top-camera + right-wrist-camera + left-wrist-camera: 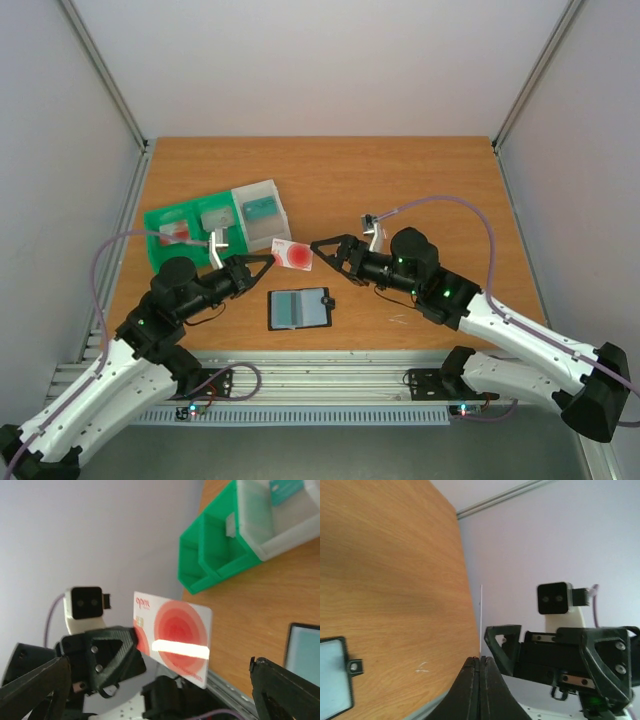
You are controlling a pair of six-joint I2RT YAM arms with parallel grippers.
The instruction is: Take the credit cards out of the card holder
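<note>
A whitish credit card with red rings (292, 256) (172, 635) hangs in the air above the table, and my left gripper (270, 258) (480, 659) is shut on its left end. In the left wrist view this card (481, 620) shows edge-on as a thin white line. My right gripper (320, 252) (160, 690) stands open just right of the card, its jaws wide apart and off it. The black card holder (300, 309) (332, 677) (302, 645) lies open on the table below, pale blue-grey inside.
A green compartment tray (160, 218) (200, 555) sits at the back left with a red-blotched card (175, 233) in it. A clear-white box (275, 190) (260, 525) beside it holds a teal card (262, 209) (285, 487). Grey walls close off both sides.
</note>
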